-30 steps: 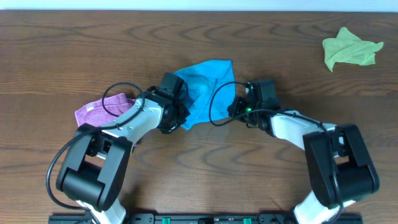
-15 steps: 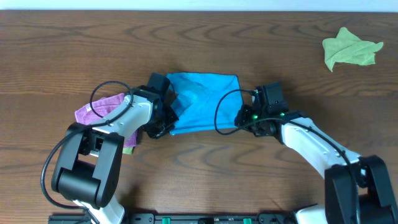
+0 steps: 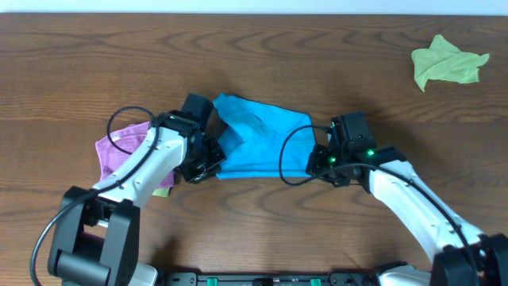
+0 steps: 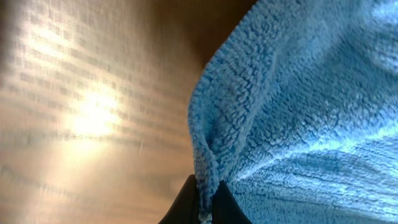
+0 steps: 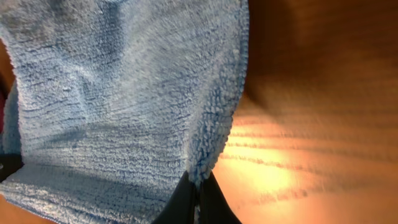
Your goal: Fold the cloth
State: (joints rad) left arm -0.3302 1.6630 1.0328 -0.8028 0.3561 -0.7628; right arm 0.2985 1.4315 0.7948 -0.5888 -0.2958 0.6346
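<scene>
Two grippers pinch near corners of bright sky-blue square microfibre cloth (image 3: 262, 139), which spans gap between both arms at middle of dark wooden table (image 3: 71, 63). Left gripper (image 4: 204, 200): fingers clamped on cloth's left edge. Right gripper (image 5: 196, 198): fingers clamped on cloth's right edge. Crumpled purple cloth (image 3: 119, 147) just beside left arm. Yellow-green cloth (image 3: 447, 63) well apart, far right corner.

The cloth (image 3: 258, 139), its near edge held up off the tabletop (image 3: 79, 63), is between the left end effector (image 3: 209, 164) and the right end effector (image 3: 315, 164), a near corner at each, spreading away beyond both. A second cloth (image 3: 119, 147) lies just outside the left end effector, apparently partly under the left arm (image 3: 144, 163). A third cloth (image 3: 447, 62) sits far beyond the right end effector, outward.
</scene>
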